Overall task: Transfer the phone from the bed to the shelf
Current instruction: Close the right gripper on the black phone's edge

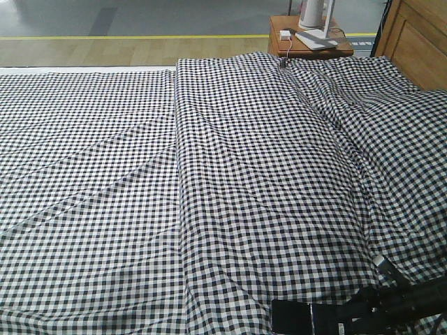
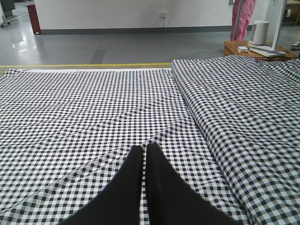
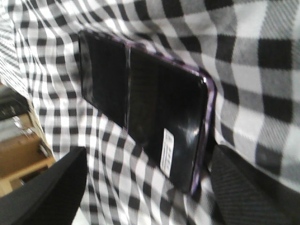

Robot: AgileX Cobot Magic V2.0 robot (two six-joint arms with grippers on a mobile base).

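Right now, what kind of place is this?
Probably a mock bedroom inside a large hall or lab: a gingham-covered bed, a wooden bedside table, and beyond them bare grey floor with a yellow line.

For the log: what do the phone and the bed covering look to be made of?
Phone: glossy black face, glass or plastic, judging by the sharp reflections, with a crease across its middle. The pinkish-purple edge looks metallic, though blur leaves that open. Bed covering: soft woven cloth, matte, in black-and-white gingham check; it lies in folds and wrinkles.
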